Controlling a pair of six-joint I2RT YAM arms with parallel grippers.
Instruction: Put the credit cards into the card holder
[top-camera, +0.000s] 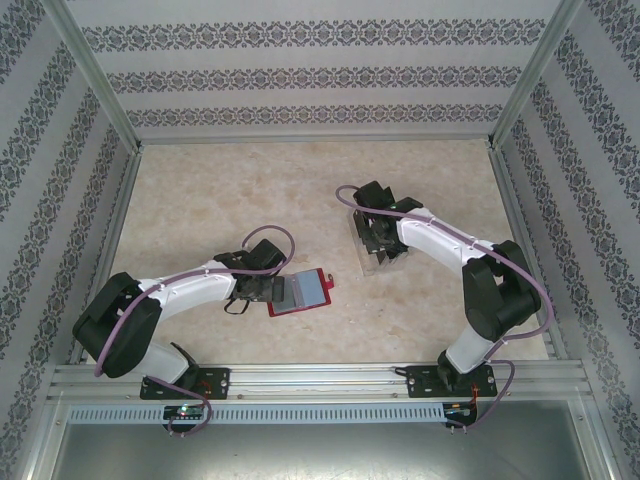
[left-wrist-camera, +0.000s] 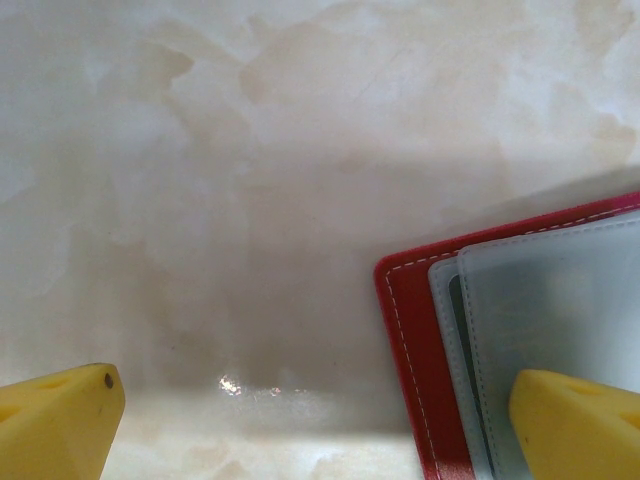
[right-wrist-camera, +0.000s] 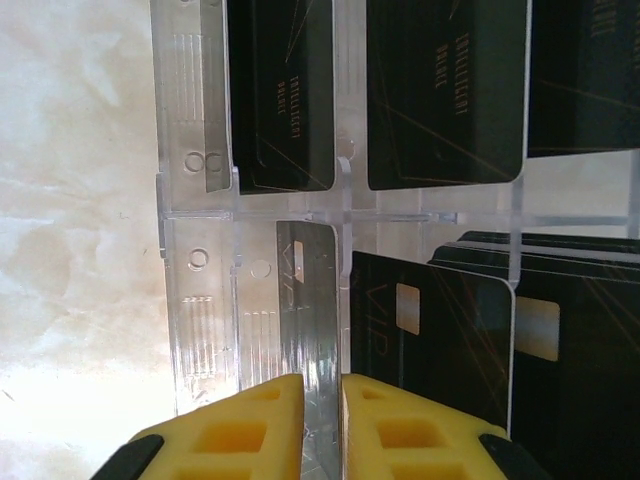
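Your right pincer (right-wrist-camera: 322, 432) shows its jaws at a slim gap around a credit card (right-wrist-camera: 308, 300) standing edge-on in the clear stand (right-wrist-camera: 200, 200). You cannot tell whether they actually pinch it (from overhead the wrist covers that spot). More credit cards (right-wrist-camera: 440, 90) sit in neighbouring slots, cut off by the frame. Your left pincer (left-wrist-camera: 320, 425) is wide open and holds nothing, one fingertip over the card holder (left-wrist-camera: 405, 330), which lies unfolded on the counter (left-wrist-camera: 250, 150).

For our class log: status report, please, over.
Left jaws open over wallet edge. Right jaws closing on one card in the clear stand. Nothing in the way.
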